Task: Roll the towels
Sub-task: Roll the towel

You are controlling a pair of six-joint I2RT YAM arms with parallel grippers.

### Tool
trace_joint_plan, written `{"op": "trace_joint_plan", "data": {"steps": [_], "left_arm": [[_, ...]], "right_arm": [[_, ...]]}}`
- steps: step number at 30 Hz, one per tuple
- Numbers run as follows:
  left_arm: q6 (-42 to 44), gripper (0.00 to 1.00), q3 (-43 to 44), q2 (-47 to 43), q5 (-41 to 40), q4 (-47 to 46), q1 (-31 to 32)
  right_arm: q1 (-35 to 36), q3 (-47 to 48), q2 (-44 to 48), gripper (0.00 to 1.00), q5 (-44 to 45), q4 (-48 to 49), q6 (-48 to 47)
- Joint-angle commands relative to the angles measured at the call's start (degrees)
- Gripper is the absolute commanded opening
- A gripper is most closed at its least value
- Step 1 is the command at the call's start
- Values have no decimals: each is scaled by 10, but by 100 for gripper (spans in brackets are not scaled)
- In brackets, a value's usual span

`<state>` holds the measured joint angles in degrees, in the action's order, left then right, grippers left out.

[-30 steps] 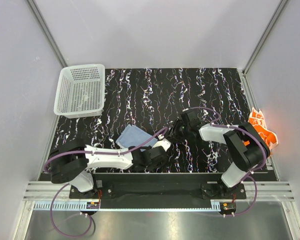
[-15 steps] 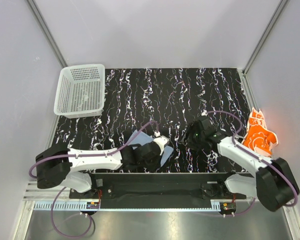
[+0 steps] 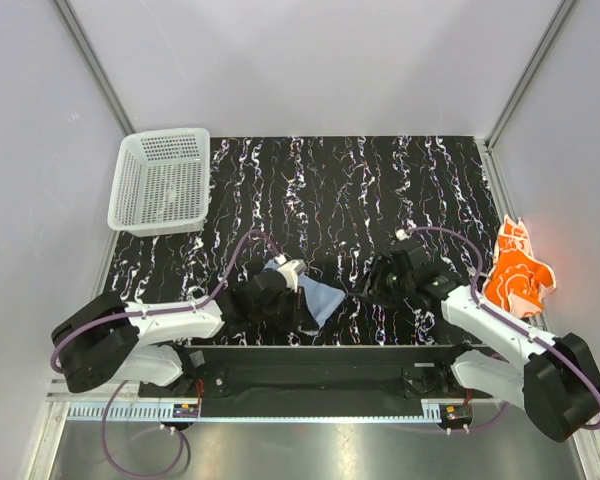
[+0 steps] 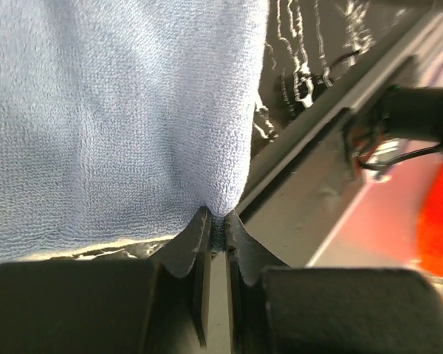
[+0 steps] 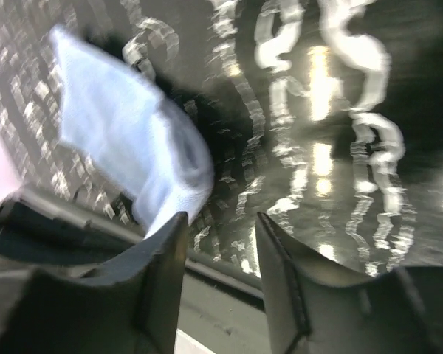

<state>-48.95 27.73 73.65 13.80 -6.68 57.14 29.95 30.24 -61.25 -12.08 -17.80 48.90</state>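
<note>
The black table (image 3: 380,180) with white streaks fills the middle of the overhead view; a white plastic basket (image 3: 160,148) stands at its far left corner, well apart from everything else. The left arm (image 3: 170,322) reaches along the near edge toward the middle; the right arm (image 3: 490,325) comes in from the near right corner, pointing left. The orange towel (image 3: 515,275) with white flowers lies crumpled at the right edge of the table, against the side wall and just beside the right arm; nothing grips it. The blue towel (image 3: 320,298) sits near the front edge, a little left of centre, between the two claws; the wrist view shows its cloth (image 4: 118,110) spreading away from the fingers. The left claw (image 4: 215,221) is pinched almost closed on the edge of that blue towel, a fold of cloth caught between its jaws. The right claw (image 5: 220,221) stands partly spread with nothing between its fingers; it points at the blue towel (image 5: 125,140), close to it but not touching, though that view is blurred.
</note>
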Motion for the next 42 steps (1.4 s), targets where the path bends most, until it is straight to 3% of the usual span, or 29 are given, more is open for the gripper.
{"op": "trace_joint_plan", "data": {"steps": [1, 9, 16, 25, 33, 42], "left_arm": [[-77, 0, -41, -7, 67, -114, -30], [-168, 0, -92, -4, 101, -122, -95], [-226, 0, -144, 27, 153, -221, -133], [-236, 0, -157, 43, 168, -224, -153], [-227, 0, -163, 54, 185, -220, -173], [-180, 2, -154, 56, 185, -150, -194]], "right_arm": [[38, 3, -4, 47, -47, 80, -6], [98, 10, -62, 46, -52, 160, 18], [116, 24, -103, 45, -53, 194, 20], [118, 54, -176, 46, -47, 224, 14], [118, 83, -261, 29, -53, 255, 14], [118, 94, -352, 24, -34, 256, 19]]}}
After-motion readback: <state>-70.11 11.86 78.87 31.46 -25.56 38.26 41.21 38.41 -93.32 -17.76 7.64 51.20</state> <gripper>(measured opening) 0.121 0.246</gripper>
